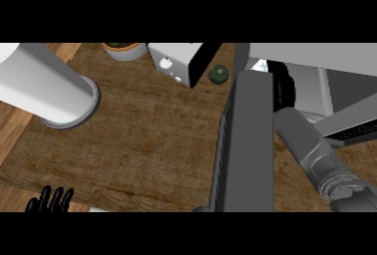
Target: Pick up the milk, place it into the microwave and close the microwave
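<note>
The milk is hidden; only a small pale patch shows at the mouth of the microwave (324, 52), and I cannot tell if it is the carton. The right hand (285, 84) is a dark shape reaching into that opening, at the end of the grey right forearm (316, 154). I cannot tell if it is open or closed on anything. Just beside the forearm the microwave door (247, 139) stands open, seen edge-on as a long dark slab.

The left hand (50, 200) rests at the lower left edge with its fingers (59, 195) straight, slightly apart and holding nothing. Far beyond these fingertips, on the wooden counter (147, 144), stand a white cylinder (44, 82), a small pot (123, 50), a white box (177, 60) and a small dark green round thing (219, 74).
</note>
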Robot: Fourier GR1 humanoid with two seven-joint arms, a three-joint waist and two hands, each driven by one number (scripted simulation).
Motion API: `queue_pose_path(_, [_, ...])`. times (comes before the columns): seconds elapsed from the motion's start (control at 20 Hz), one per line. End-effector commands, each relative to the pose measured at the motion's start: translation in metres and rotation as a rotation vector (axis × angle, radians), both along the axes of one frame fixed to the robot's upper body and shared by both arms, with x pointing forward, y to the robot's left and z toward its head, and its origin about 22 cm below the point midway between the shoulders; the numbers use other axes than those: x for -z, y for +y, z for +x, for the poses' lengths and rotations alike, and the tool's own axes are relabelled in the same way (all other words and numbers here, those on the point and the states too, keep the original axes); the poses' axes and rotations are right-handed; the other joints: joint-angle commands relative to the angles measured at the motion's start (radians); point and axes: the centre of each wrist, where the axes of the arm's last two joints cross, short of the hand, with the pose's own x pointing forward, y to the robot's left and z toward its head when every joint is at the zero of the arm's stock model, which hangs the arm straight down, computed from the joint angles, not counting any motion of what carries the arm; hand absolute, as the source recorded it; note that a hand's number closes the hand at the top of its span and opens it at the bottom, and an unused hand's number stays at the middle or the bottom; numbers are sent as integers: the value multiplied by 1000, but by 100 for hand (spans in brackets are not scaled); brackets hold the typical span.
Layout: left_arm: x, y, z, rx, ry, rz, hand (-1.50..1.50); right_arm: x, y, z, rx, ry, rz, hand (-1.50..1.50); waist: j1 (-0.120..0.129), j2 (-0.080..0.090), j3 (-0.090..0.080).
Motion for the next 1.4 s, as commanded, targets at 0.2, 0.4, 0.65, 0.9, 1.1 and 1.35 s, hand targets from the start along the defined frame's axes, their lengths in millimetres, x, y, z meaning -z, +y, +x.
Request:
queue_pose_path(0.2, [4,-1,0,-14,5,2,-150,-6,27,4,-144,14,173,-150,-32,-6,2])
queue_pose_path(0.4, [1,4,2,-2,-4,-1,-150,-1,30,0,-204,5,302,-150,-53,-11,3])
queue_pose_path(0.65, [-1,-2,-5,-25,-14,2,-150,18,23,-12,-252,12,459,-150,-78,-28,1])
queue_pose_path(0.9, [-2,-3,-13,-15,10,-7,-150,28,8,-20,-323,39,589,-150,-96,-38,-1])
queue_pose_path(1.1, [-6,5,-12,-9,5,-8,-150,54,10,-40,-334,43,645,-150,-111,-44,-3])
queue_pose_path(1.35, [-12,1,-9,-36,24,11,-150,79,-1,-64,-373,19,667,-150,-140,-54,-4])
